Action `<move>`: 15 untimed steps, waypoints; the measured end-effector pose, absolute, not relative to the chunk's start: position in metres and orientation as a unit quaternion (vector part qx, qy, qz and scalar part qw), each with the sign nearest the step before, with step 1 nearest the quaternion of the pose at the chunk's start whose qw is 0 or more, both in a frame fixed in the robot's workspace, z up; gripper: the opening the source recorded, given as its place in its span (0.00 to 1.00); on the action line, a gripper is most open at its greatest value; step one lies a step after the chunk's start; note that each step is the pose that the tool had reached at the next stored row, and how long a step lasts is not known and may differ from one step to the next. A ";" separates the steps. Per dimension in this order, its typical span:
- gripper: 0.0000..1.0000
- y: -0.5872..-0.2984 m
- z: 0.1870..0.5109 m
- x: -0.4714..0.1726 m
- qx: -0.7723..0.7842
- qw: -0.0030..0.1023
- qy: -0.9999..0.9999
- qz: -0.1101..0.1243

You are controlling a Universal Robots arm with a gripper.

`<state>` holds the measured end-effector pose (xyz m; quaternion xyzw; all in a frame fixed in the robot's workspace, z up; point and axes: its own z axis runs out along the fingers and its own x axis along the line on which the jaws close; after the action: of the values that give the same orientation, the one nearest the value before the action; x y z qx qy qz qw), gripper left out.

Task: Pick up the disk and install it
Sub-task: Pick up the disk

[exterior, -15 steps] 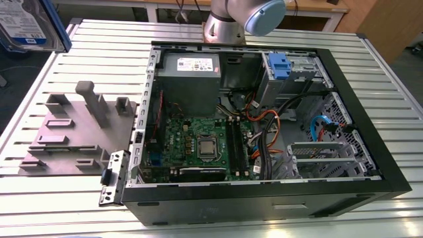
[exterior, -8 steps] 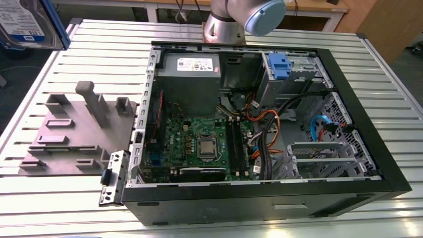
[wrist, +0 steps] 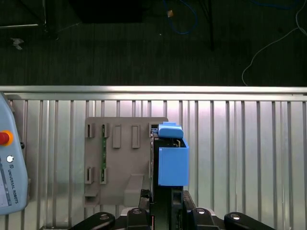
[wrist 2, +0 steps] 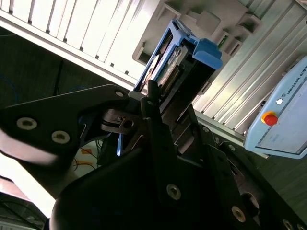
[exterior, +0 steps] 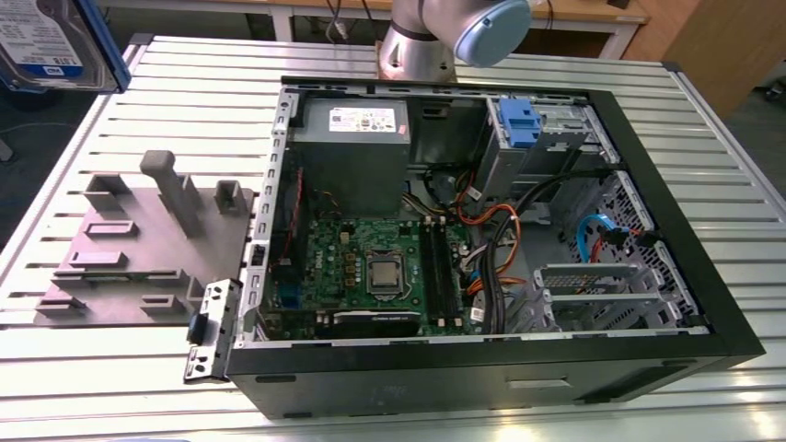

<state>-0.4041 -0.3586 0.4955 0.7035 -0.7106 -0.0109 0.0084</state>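
The disk (exterior: 50, 41) hangs in the air at the upper corner of the exterior view's left, with its silver body, white-and-blue label and blue carrier showing. In both wrist views it stands edge-on between the black fingers, blue carrier (wrist: 172, 163) outward. My gripper (wrist 2: 172, 103) is shut on the disk (wrist 2: 180, 62), well above the slatted table. Below it lies the grey holder fixture (wrist: 120, 158). The gripper (wrist: 165, 203) base sits at the edge of the first wrist view.
An open computer case (exterior: 687, 304) lies on the slatted metal table (exterior: 737, 184), with a motherboard, cables and a drive bay holding a blue latch (exterior: 516, 124). The grey fixture (exterior: 135, 249) sits on the exterior view's left. A teach pendant (wrist 2: 283, 120) rests on the table.
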 end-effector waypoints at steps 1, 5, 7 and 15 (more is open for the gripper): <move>0.35 -0.359 0.495 -0.404 0.703 0.008 -0.711 -0.011; 0.35 -0.359 0.495 -0.400 0.703 0.008 -0.711 -0.011; 0.35 -0.359 0.495 -0.398 0.704 0.008 -0.711 -0.011; 0.35 -0.359 0.495 -0.396 0.704 0.008 -0.711 -0.011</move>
<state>-0.3959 -0.3586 0.4955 0.7035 -0.7105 -0.0110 0.0085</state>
